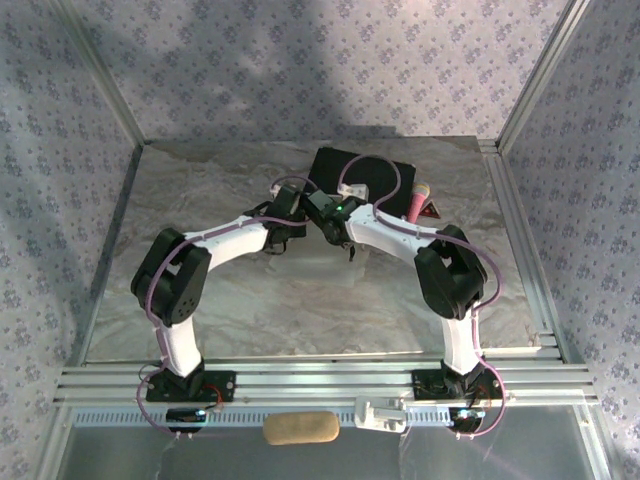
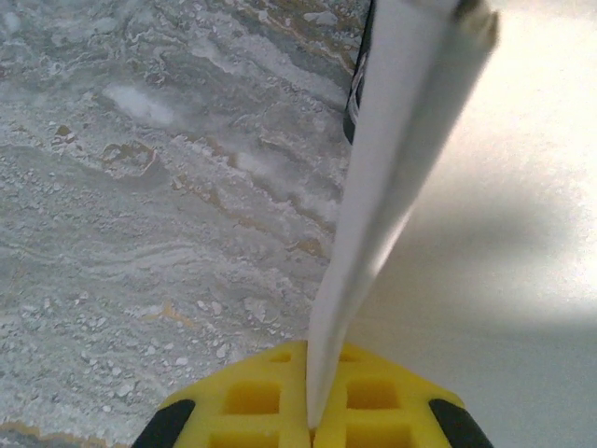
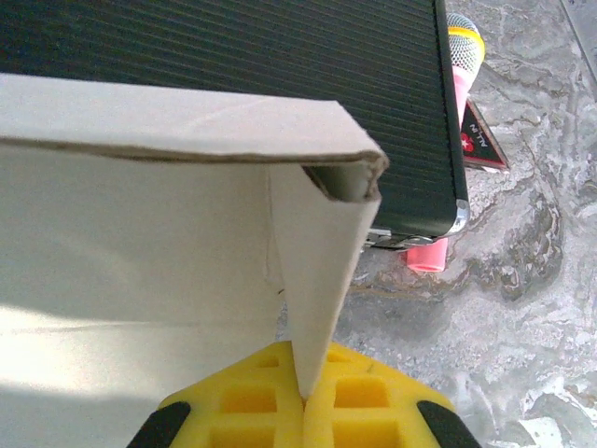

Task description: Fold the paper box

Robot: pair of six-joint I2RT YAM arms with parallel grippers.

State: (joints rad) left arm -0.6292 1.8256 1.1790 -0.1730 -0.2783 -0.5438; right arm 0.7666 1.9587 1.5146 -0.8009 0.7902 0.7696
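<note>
2 clamp 1 paper box (image 3: 140, 243): left gripper (image 2: 311, 422), right gripper (image 3: 306, 401).

We counted, on one table (image 1: 300, 310):
- paper box (image 3: 140, 243), white card: one.
- black hard case (image 3: 280, 84): one.
- pink microphone (image 3: 464, 65), yellow-banded: one.
- small dark triangular tag (image 3: 482, 145): one.
- robot arms: two, the left arm (image 1: 215, 245) and the right arm (image 1: 400, 235).
- yellow finger pairs: two, the left fingers (image 2: 210, 399) and the right fingers (image 3: 205, 403).
- tan oblong pad (image 1: 300, 428) at the near rail: one.
</note>
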